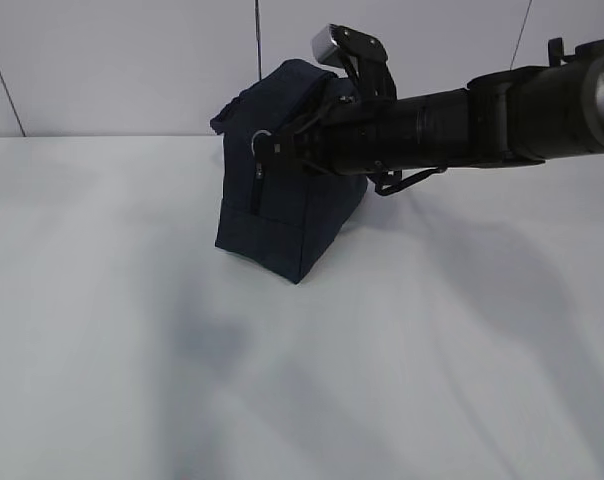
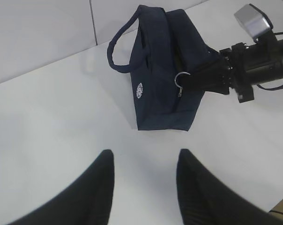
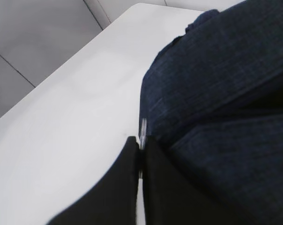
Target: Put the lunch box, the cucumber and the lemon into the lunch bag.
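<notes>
You are at the zipper step: the lunch bag [image 1: 287,195] stands on the white table [image 1: 132,350], and your right gripper [image 3: 140,154] has its jaws pinched together on the silver ring pull [image 2: 181,80] at the bag's end, the thin metal ring showing between the fingertips in the right wrist view. The lunch box, the cucumber and the lemon do not show in any view, so you cannot tell from here whether they are already inside or lie off camera; nor do these angles show whether the top is open or closed. Your left gripper [image 2: 144,180] hangs well short of the bag with its jaws parted and nothing between them, looking at the side with the round white logo patch [image 2: 140,90] and the loop handle [image 2: 119,44]. The next move probably calls for a steady pull along the zipper line, and the bag is light fabric, so it may slide or tip; consider bracing it with the left gripper.
</notes>
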